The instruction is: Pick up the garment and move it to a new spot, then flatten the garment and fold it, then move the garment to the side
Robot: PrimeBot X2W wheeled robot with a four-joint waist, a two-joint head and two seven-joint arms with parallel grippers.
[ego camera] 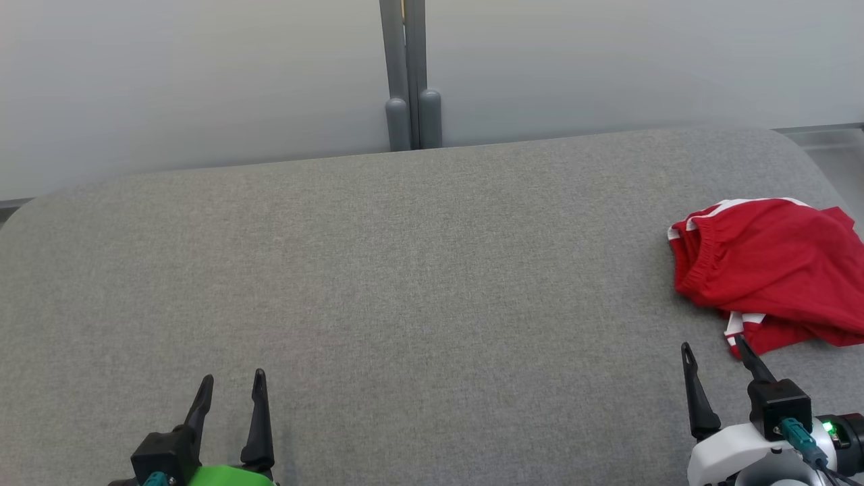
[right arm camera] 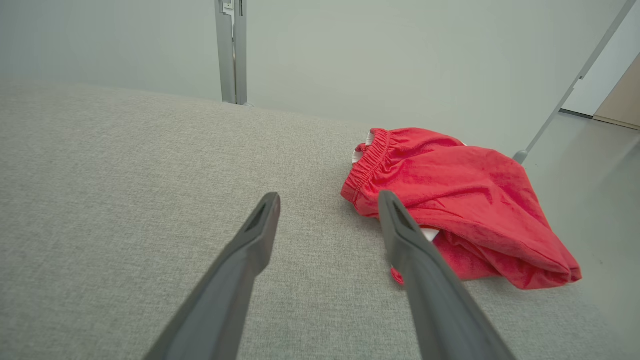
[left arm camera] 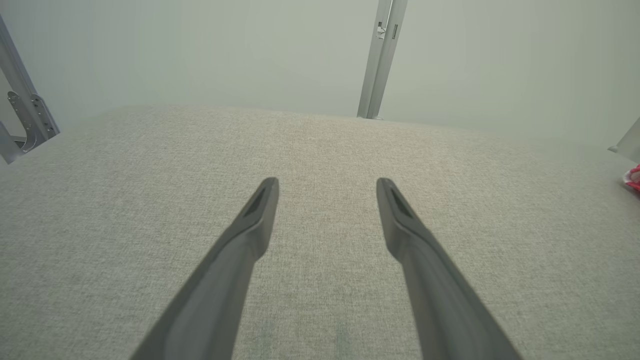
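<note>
The desk (ego camera: 405,270) takes up most of what I can see from here, a broad top with rounded corners covered in grey woven cloth, with a grey upright post (ego camera: 410,74) behind its far edge. The garment (ego camera: 769,270) lies bunched at the desk's far right side, close to the edge. It looks like a pair of red shorts with white trim, loosely heaped rather than spread out.

The right gripper (ego camera: 713,341) hovers just short of the garment's near corner with its two dark fingers spread wide and nothing between them. I cannot tell whether one tip touches the cloth. The left gripper (ego camera: 233,378) sits over bare desk well away from the garment, its fingers likewise parted and empty.

The garment looks light, thin and limp, so I expect it to sag and drag when lifted, and it may cling slightly to the fabric top. The gathered elastic waistband (right arm camera: 372,155) is the thickest, firmest part and seems the best place to pinch. The striped hem (ego camera: 739,324) nearest the right gripper is the easier reach.

I can see no brand, label or writing on anything.
</note>
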